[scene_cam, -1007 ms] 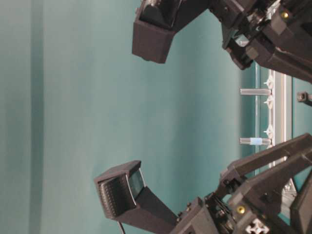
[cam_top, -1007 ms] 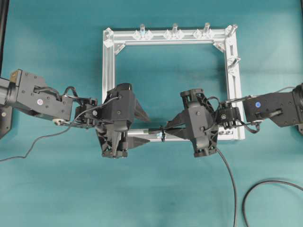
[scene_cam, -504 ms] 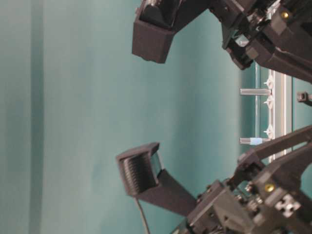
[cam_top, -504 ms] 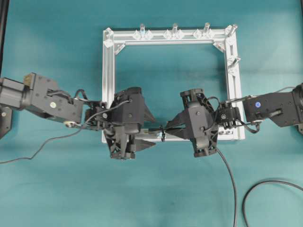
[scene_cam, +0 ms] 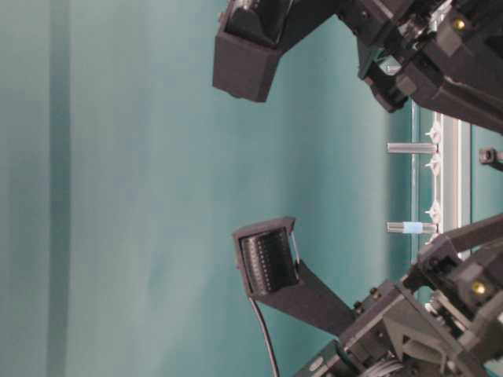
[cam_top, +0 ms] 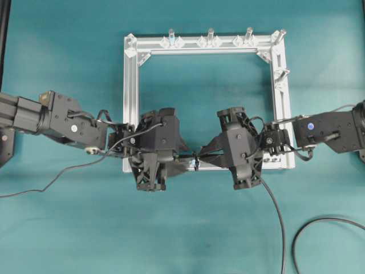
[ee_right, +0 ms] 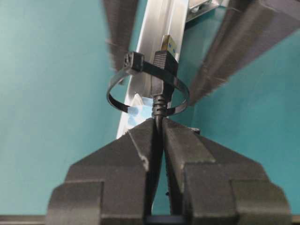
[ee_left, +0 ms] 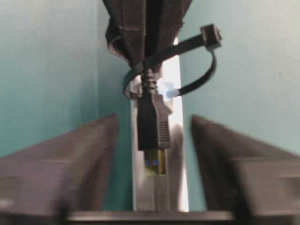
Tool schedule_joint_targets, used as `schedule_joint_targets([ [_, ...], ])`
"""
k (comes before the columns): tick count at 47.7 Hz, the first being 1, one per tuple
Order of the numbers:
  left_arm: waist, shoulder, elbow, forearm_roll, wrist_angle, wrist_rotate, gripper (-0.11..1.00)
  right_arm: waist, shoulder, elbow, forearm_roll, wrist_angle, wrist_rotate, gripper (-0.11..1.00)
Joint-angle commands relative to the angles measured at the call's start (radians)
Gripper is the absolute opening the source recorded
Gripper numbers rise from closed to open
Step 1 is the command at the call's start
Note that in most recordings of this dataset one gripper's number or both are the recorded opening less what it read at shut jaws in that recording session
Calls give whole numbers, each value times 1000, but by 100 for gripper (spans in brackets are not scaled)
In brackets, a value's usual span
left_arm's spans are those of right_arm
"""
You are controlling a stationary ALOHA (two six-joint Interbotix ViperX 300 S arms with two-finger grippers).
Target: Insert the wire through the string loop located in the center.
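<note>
From overhead, the two black arms crowd the near bar of the aluminium frame (cam_top: 131, 103), so the string loop (cam_top: 195, 160) shows only as a small dark knot between them, and the plug cannot be made out there at all. The table-level view is turned on its side and cuts both arms off at its edges.

The wrist views tell more. The right pincer (ee_right: 158, 125) is clamped narrowly on the wire (ee_right: 159, 101) just behind its ribbed collar. The plug has passed through the loop (ee_right: 117, 84), which stands up from the silver bar with a pale-blue bit at its base. Seen from the other side, the plug (ee_left: 152, 126) points toward the left pincer (ee_left: 152, 140), whose blurred fingers (ee_left: 89, 150) stand apart on either side of the plug without touching it.

The surface (cam_top: 188, 228) is plain teal cloth, with loose cables trailing across it.
</note>
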Motion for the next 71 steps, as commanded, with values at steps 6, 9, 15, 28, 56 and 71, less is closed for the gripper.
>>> schedule_joint_targets([
  [6, 11, -31, -18, 5, -6, 5, 18, -2, -12, -14, -2, -12, -2, 7],
  [9, 11, -34, -18, 5, -5, 3, 17, -2, -12, -12, -2, -14, -2, 7],
  [15, 11, -37, -14, 5, -5, 2, 17, -2, -12, -12, -2, -15, -3, 7],
  [28, 11, -46, -18, 5, -5, 2, 17, -2, -12, -8, -15, -14, -3, 7],
  [56, 11, -51, -15, 5, -6, 0, 17, -2, -14, -12, -18, 0, -3, 7],
  [71, 11, -71, -3, 5, 8, 0, 17, -2, -17, -18, -15, 54, 0, 64],
])
